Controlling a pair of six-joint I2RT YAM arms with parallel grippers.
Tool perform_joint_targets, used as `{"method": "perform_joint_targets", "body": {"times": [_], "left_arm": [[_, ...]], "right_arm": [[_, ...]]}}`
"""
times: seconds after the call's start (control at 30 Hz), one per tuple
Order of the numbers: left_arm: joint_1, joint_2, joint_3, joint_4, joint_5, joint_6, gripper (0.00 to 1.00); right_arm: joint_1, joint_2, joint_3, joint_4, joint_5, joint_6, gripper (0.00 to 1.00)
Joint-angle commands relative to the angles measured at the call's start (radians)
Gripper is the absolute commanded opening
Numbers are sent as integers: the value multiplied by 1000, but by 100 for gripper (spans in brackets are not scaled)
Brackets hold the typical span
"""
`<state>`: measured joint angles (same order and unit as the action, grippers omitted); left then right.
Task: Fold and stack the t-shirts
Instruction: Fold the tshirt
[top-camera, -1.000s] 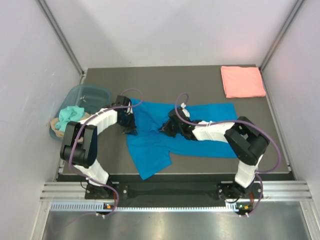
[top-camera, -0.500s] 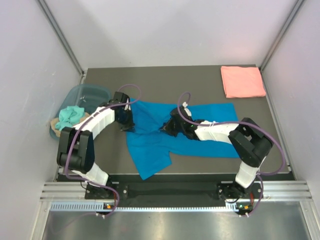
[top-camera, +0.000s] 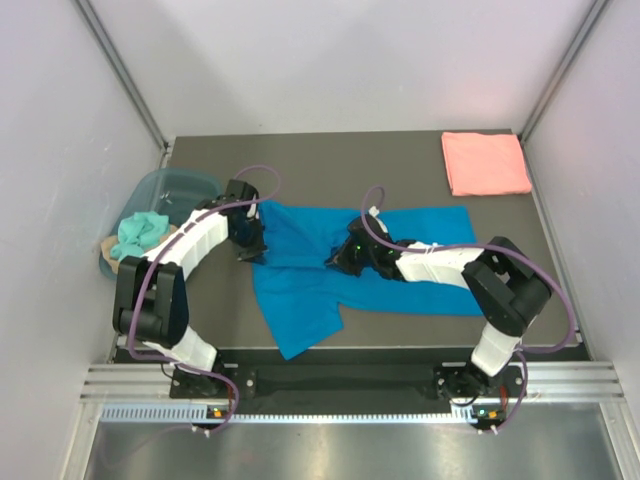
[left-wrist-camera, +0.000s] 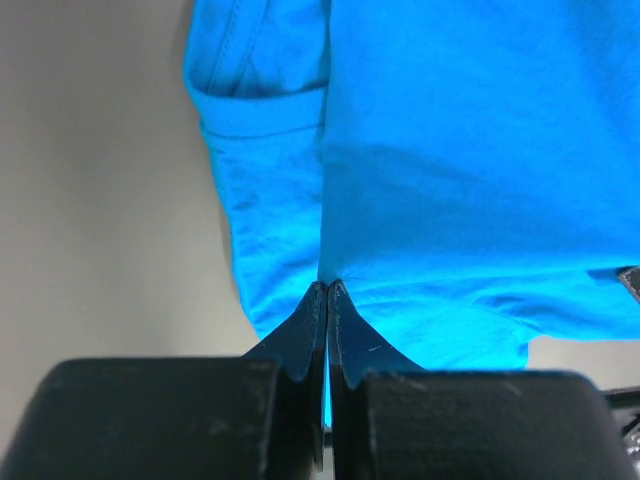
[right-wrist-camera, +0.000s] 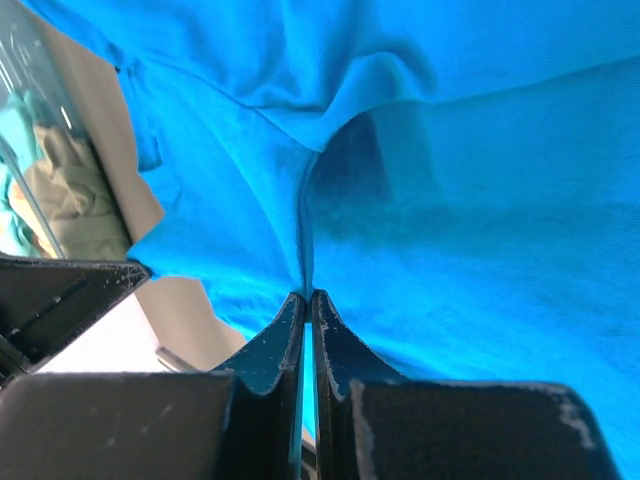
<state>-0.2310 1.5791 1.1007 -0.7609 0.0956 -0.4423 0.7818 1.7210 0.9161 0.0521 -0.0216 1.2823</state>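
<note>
while both arms pinch the bright blue cloth t-shirt (top-camera: 300, 290), it lies rumpled across the middle of the dark grey table (top-camera: 330, 160), and the folded salmon pink cloth t-shirt (top-camera: 486, 163) sits in the upper right corner. your left gripper (left-wrist-camera: 328, 288) is clamped on the shirt's edge at centre left of the overhead view. your right gripper (right-wrist-camera: 307, 296) is closed on a bunched ridge near the middle, though i can't tell how many layers it has. if you pull unevenly, a thin pinch may slip, or the cloth may drag toward the translucent blue-grey plastic tub (top-camera: 165, 185) at the left and crease the fold.
</note>
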Motion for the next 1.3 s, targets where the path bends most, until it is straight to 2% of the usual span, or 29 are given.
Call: {"method": "perform_joint_targets", "body": {"times": [0.0, 0.27, 0.6, 0.63, 0.97, 1.27], "left_arm": [[1, -30, 10, -32, 25, 13, 0], [-40, -100, -24, -64, -2, -4, 0], [-137, -174, -73, -115, -94, -50, 0], [-143, -176, -85, -118, -137, -58, 0], [-220, -162, -139, -126, -198, -93, 0], [-232, -153, -174, -111, -186, -105, 0]], "right_arm": [[-13, -40, 3, -6, -38, -44, 0], [-13, 9, 7, 63, -112, -72, 0], [-21, 14, 12, 48, -118, -100, 0], [-22, 14, 13, 46, -120, -101, 0], [-23, 40, 17, 54, -147, -127, 0], [-23, 25, 12, 48, -146, -143, 0]]}}
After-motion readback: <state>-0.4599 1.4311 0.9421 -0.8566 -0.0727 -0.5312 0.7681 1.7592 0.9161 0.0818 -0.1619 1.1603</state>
